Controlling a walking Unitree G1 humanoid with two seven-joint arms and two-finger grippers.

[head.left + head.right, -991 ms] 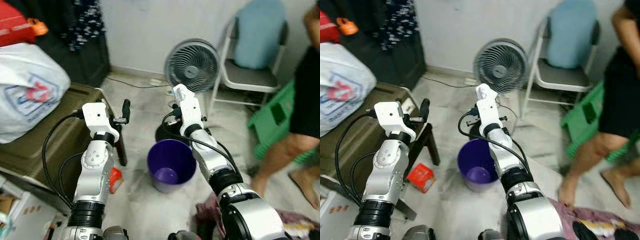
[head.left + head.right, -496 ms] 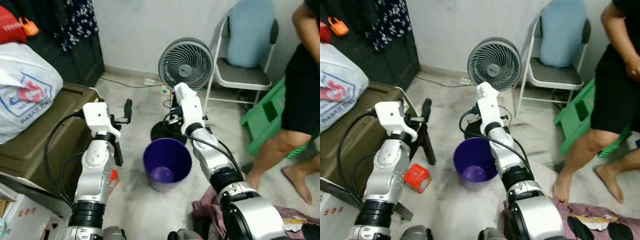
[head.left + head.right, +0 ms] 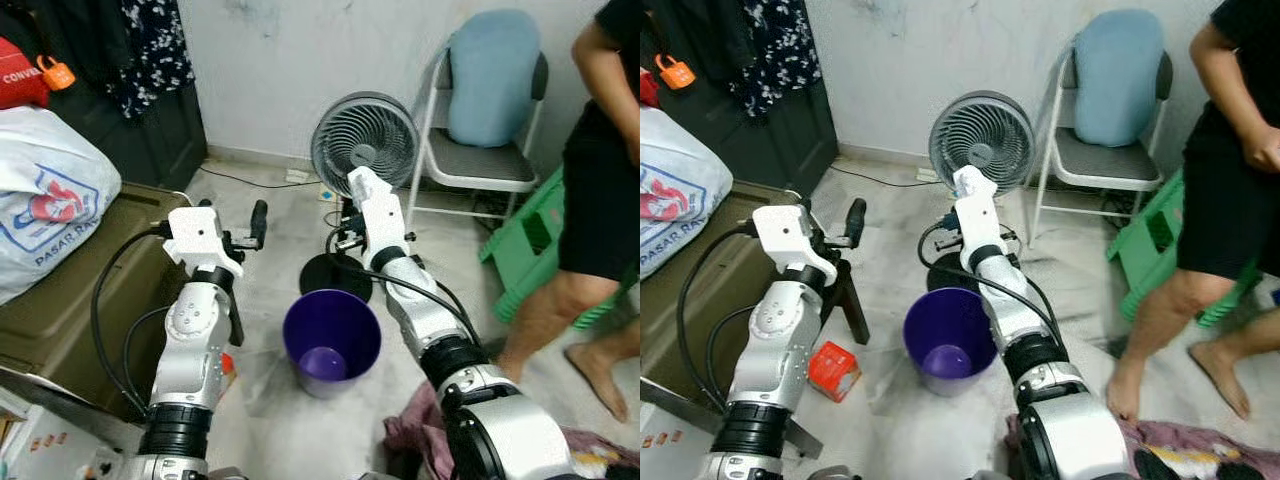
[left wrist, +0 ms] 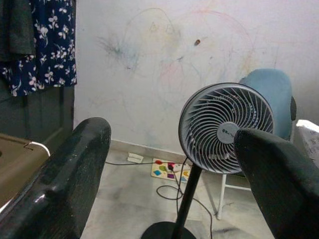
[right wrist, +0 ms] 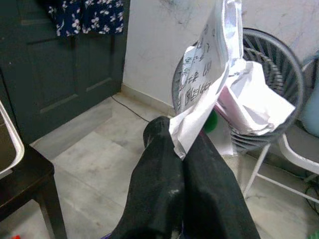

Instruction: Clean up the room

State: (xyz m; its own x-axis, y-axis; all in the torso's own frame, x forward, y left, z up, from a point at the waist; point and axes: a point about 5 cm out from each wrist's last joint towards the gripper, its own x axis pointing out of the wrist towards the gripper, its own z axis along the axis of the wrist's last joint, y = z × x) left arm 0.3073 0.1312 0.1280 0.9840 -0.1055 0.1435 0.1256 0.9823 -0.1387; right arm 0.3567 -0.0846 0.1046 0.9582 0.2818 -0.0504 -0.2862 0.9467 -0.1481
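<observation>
Purple bin below a tool gripping paper

Crumpled white paper (image 5: 219, 94) is pinched between the clenched fingers (image 5: 164, 179) of the right tool (image 5: 182, 149), raised in front of the grey fan (image 3: 362, 148) and just beyond the purple bin (image 3: 331, 340) on the floor. Left tool (image 4: 174, 164) is held up on the left, fingers spread and holding nothing. Near the bin's left lies a red box (image 3: 833, 369); a person's legs (image 3: 1180, 320) stand far right

pedestal fan (image 3: 365, 150) by wall | folding chair (image 3: 478, 160) beside | person (image 3: 600, 190) at right | green stool (image 3: 535, 235)
</observation>
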